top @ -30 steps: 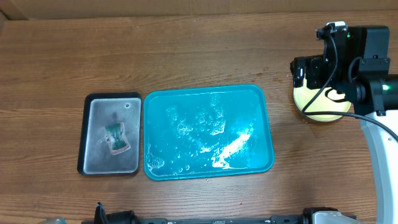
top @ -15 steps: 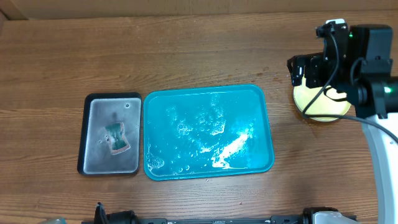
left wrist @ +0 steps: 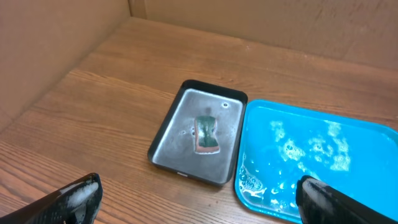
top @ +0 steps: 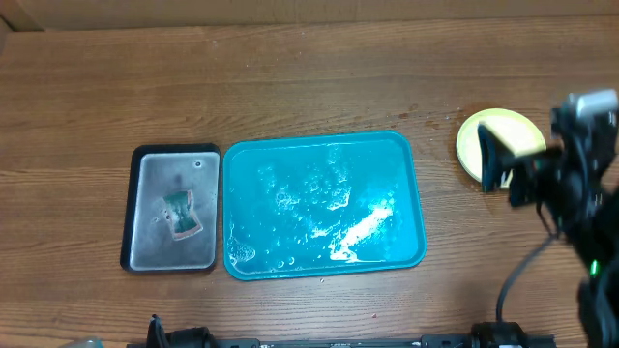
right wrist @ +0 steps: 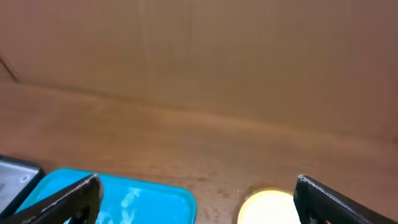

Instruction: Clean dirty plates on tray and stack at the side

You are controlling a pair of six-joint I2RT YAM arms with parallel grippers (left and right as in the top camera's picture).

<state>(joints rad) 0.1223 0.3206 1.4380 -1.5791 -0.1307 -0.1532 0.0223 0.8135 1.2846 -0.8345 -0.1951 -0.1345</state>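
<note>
On the desk's right side, the plates (top: 495, 140) sit apart from the wet teal tray (top: 324, 203), with only a yellow-green top one showing. The right end effector (right wrist: 198, 186), fingers spread wide, is high above the table. The left end effector (left wrist: 199, 193) likewise gapes, holding nothing.

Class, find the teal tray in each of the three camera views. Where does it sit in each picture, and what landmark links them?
Overhead: teal tray in the middle, slightly right of centre.
Left wrist: teal tray at lower right, cut by the edge.
Right wrist: teal tray at bottom left, partly shown.
Landmark: the black-rimmed metal tray beside its short side, in all three views.
</note>
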